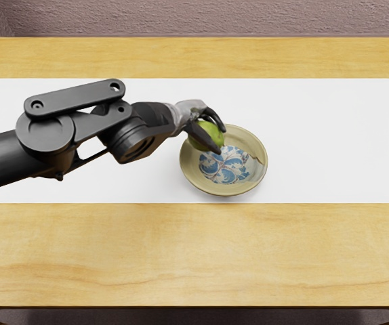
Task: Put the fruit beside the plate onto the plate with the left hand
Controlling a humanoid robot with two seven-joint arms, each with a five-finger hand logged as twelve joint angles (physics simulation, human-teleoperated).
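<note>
Wooden desk (194,250) nearest, bare plank in front. White strip (337,135) across desk middle. On strip: shallow plate (257,150), blue pattern inside. Green fruit (205,137) over plate's far-left rim, contact with plate unclear. Left hand (200,120) clasps fruit, dark fingers (215,137) curled over it. Left arm (66,135) enters from left edge, above strip. Farther: second wood band, then wall.

Rounded yellow-green fruit (209,130), enclosed by the curled fingers of the left hand (198,116), is held over the left rim of the plate (260,154); contact between them cannot be determined. The plate, shallow, olive-rimmed and blue-and-white patterned at its centre, is laid flat on the counter's (330,135) white strip.
</note>
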